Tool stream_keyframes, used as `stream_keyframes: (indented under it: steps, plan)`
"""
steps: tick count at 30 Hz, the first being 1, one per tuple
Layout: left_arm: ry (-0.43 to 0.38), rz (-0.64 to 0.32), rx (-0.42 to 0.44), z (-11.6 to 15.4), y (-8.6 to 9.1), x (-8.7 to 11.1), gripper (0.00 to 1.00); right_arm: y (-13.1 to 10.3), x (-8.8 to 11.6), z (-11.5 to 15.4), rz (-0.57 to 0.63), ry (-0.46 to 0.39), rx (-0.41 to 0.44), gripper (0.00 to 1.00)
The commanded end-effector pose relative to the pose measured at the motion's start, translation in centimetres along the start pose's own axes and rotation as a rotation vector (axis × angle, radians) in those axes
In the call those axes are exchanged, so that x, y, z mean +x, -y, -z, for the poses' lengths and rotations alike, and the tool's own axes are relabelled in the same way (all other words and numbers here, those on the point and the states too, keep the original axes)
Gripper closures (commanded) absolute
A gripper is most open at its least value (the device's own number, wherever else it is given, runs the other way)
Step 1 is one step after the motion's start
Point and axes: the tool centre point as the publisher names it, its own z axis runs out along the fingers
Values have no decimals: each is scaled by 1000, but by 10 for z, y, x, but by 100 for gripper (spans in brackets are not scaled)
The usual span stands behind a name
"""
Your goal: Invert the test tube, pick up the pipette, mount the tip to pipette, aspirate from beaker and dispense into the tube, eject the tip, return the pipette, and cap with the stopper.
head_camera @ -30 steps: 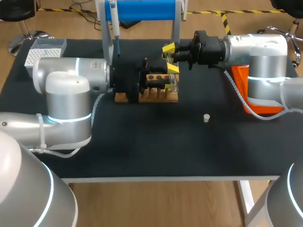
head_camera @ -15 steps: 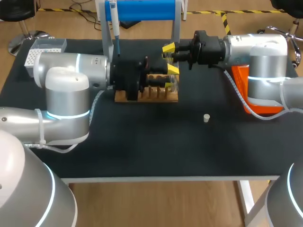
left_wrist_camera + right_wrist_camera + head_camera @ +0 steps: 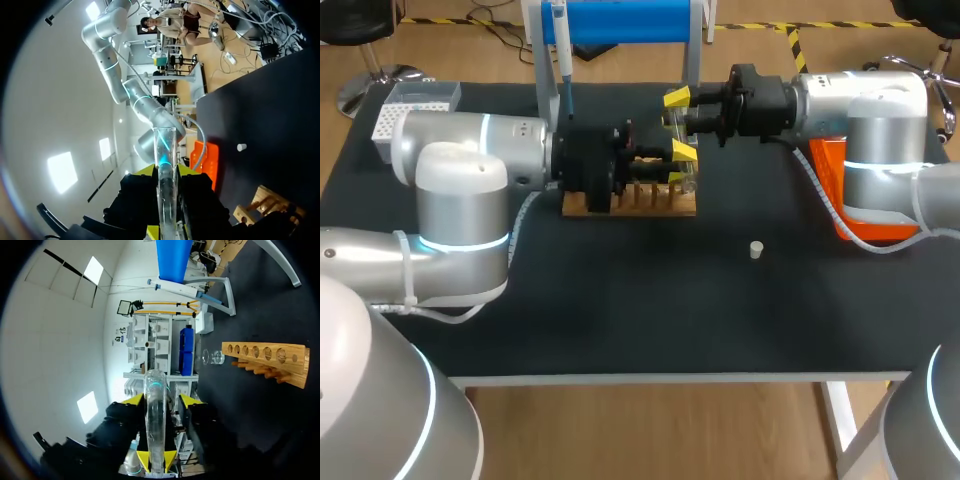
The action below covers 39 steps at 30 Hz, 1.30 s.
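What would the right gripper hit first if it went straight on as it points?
The test tube sits between the fingers of the right gripper, so that first; just beyond, probably the left gripper facing it, depth unclear.

Desk [image 3: 650,310]: covered in plain black.
Tube [image 3: 154,415]: made of clear, uncoloured glass.
Rack [image 3: 578,207]: left in pale bare wood.
Stopper [image 3: 756,249]: white.
Stand [image 3: 620,20]: fitted with a bright blue panel on grey legs.
Pipette [image 3: 561,60]: white and blue.
Tip box [image 3: 410,105]: white, dotted in a fine grid.
Bin [image 3: 830,165]: orange.
Left arm [image 3: 460,200], right arm [image 3: 870,110]: finished in silver, ringed with lit cyan bands.
Left tool [image 3: 166,172], right tool [image 3: 161,400]: black, tipped with yellow.
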Motion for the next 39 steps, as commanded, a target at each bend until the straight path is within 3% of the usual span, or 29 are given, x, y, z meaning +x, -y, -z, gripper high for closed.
stream_keyframes:
  steps: [1, 8, 11, 17, 22, 24, 39]
  plan:
    - [-2, 0, 4, 0, -1, -1, 100, 1, 0, 1, 1, 1, -1, 0]
    - [-2, 0, 4, 0, -1, -1, 100, 1, 0, 1, 1, 1, -1, 0]
    - [-2, 0, 4, 0, -1, -1, 100, 5, 6, 11, 214, 58, -11, 0]
    - [-2, 0, 4, 0, -1, -1, 100, 7, 6, 35, 524, 125, -5, 0]
    - [-2, 0, 4, 0, -1, -1, 100, 6, -4, 54, 631, 130, -31, 0]
    - [-2, 0, 4, 0, -1, -1, 100, 8, -11, 61, 750, 166, -58, 0]
    - [-2, 0, 4, 0, -1, -1, 100, 8, -11, 61, 750, 166, -58, 0]
